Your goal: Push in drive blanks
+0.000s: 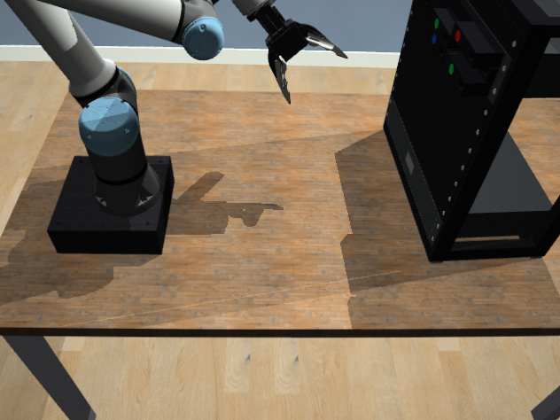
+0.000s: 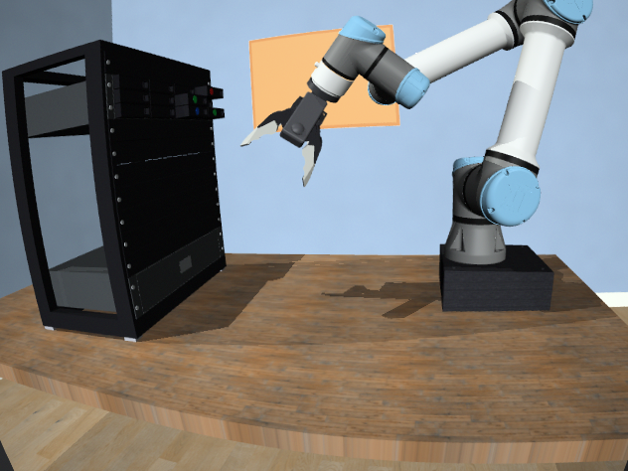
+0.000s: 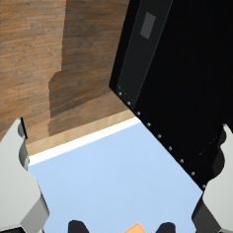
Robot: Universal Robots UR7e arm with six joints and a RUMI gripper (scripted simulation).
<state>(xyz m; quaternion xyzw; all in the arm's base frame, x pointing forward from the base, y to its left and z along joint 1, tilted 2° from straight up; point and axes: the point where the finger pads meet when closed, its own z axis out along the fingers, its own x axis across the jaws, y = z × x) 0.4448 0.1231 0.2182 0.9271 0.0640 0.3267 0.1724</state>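
The black rack (image 1: 470, 126) stands upright on the right of the table; it also shows in the exterior view (image 2: 121, 192) and in the wrist view (image 3: 178, 74). Near its top are drive blanks with stickers. One green sticker (image 1: 436, 23) (image 2: 195, 98) and a blue one (image 1: 434, 39) sit on blanks further in. A red one (image 1: 457, 35) and a second green one (image 1: 450, 68) (image 2: 215, 111) sit on blanks that stick out. My gripper (image 1: 316, 76) (image 2: 273, 163) (image 3: 122, 122) is open and empty. It hangs in the air in front of the rack, about level with the blanks and well apart from them.
The arm's black base block (image 1: 108, 207) (image 2: 494, 283) sits on the table's left side. A grey label plate (image 1: 409, 162) marks the rack's lower panel. An orange panel (image 2: 324, 76) hangs on the wall behind the arm.
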